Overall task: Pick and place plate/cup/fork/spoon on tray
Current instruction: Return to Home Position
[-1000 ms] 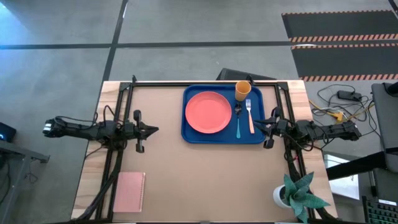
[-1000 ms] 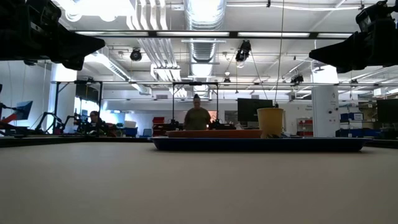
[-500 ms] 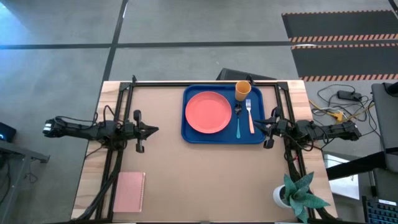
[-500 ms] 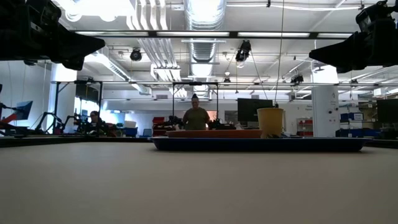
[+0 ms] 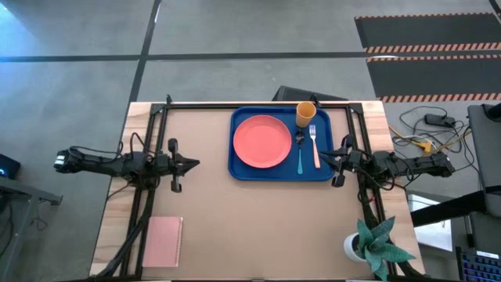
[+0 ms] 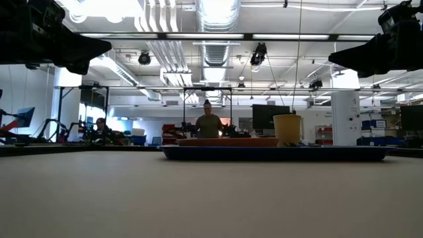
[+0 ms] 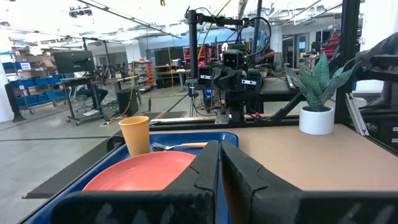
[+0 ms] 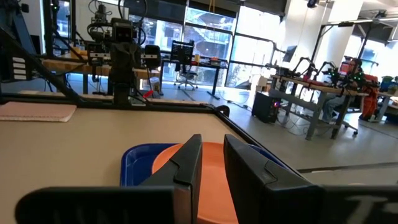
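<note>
The deep-blue tray (image 5: 239, 168) lies at the table's far middle. On it lie the coral-pink plate (image 5: 261, 141), the orange-yellow cup (image 5: 305, 113) standing upright at its far right, the blue-handled spoon (image 5: 299, 153) and the orange-handled fork (image 5: 315, 146) side by side right of the plate. My left gripper (image 5: 194, 164) hovers shut and empty left of the tray. My right gripper (image 5: 322, 159) hovers just right of the tray, its fingers a narrow gap apart and empty. The left wrist view shows the plate (image 7: 143, 171) and the cup (image 7: 135, 135).
A pink notebook (image 5: 163, 241) lies at the near left corner. A potted plant (image 5: 376, 244) stands at the near right corner. Bare tabletop lies between the arms, near side of the tray. A person stands in the room beyond the table (image 6: 209, 124).
</note>
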Robot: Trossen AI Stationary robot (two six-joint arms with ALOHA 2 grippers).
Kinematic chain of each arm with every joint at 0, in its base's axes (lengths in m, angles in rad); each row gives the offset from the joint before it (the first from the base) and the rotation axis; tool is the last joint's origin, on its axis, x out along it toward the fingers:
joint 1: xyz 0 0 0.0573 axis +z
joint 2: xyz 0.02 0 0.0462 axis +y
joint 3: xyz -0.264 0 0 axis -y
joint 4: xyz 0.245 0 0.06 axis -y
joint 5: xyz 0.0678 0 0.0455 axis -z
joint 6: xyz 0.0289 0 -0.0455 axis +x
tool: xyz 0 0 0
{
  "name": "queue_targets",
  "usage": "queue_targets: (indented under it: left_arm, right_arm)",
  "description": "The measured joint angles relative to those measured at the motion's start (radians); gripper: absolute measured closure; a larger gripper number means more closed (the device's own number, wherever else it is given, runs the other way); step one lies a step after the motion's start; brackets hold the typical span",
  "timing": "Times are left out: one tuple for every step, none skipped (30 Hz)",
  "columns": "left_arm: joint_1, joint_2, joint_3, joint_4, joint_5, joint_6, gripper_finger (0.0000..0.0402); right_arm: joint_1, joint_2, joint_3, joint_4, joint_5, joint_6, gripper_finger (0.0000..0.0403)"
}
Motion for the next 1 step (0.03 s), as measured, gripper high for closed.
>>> queue_targets:
  left_arm:
    - [0.000,0.000,0.000,0.000,0.000,0.000,0.0402]
  right_arm:
    - [0.000,0.000,0.000,0.000,0.000,0.001,0.0346]
